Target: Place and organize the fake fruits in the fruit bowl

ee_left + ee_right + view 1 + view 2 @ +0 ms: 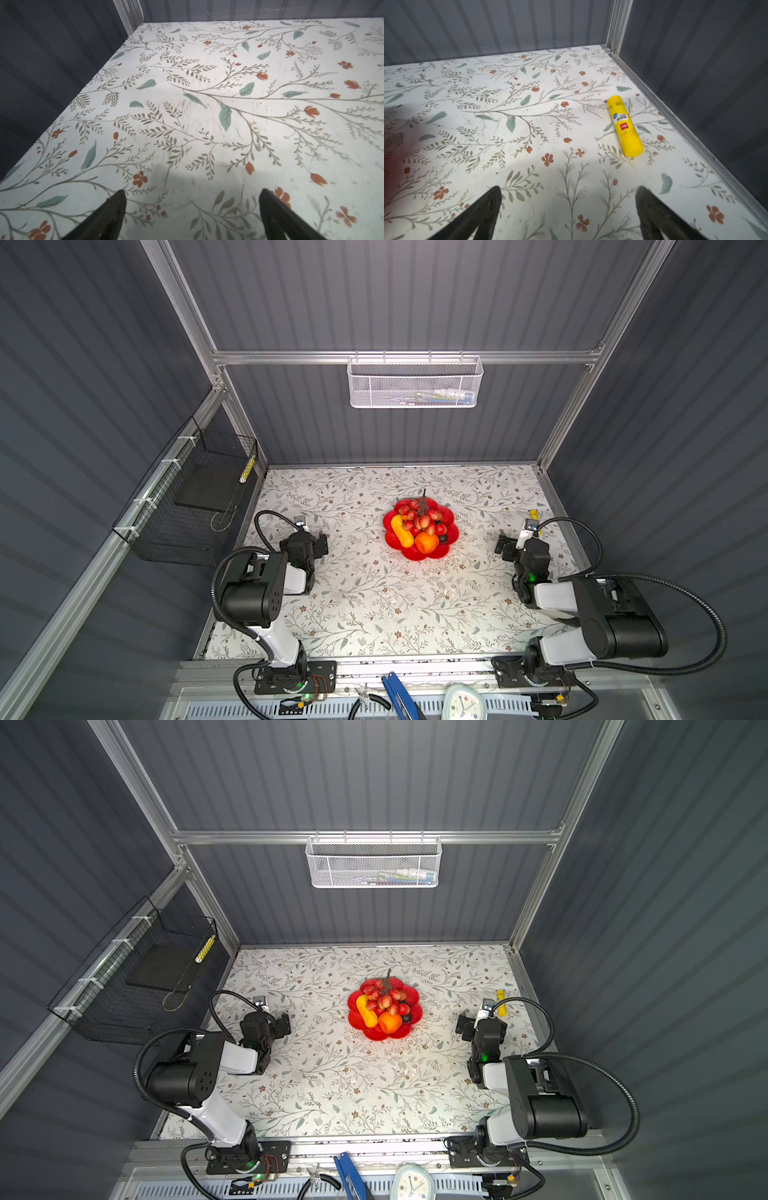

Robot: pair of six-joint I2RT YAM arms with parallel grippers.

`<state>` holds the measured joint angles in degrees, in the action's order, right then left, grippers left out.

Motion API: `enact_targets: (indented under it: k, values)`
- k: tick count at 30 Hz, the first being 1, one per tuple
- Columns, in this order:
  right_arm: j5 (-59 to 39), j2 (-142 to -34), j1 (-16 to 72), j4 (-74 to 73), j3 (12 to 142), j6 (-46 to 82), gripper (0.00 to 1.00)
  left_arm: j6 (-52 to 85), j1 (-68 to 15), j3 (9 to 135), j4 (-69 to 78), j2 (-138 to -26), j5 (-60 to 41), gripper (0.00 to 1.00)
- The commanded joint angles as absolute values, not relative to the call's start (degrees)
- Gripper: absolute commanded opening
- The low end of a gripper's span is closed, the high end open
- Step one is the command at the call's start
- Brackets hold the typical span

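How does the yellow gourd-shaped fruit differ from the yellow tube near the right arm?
The gourd fruit is curved and shades to orange; the yellow tube is a straight, labelled cylinder. The gourd fruit lies in the fruit bowl; the yellow tube lies outside it, on the table. Both are yellow and elongated.

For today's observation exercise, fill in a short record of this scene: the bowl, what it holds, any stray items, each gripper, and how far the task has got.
bowl: red fruit bowl, centre of the floral table
contents: gourd, orange, berry bunch, dark oval
stray item: yellow tube lying near the right wall, not a fruit
left gripper: open, empty, left of bowl
right gripper: open, empty, right of bowl
status: no fruit seen outside the bowl
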<state>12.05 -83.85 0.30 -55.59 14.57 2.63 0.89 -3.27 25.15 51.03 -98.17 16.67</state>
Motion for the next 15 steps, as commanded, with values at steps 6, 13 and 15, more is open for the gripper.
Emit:
enact_targets:
  k: [6,13,15]
  values:
    - [15.03,-84.20,0.44,-61.46,16.38,3.07,0.99,2.02,-3.25,25.66,54.47,-98.04,15.25,1.00]
    - [14.57,-84.06,0.28,-59.48,17.25,3.38,0.99,1.80,-3.34,25.74,54.43,-98.09,15.21,1.00]
    - [14.43,-84.00,0.26,-60.13,16.88,3.34,0.99,1.67,-3.34,25.75,54.32,-98.07,15.14,1.00]
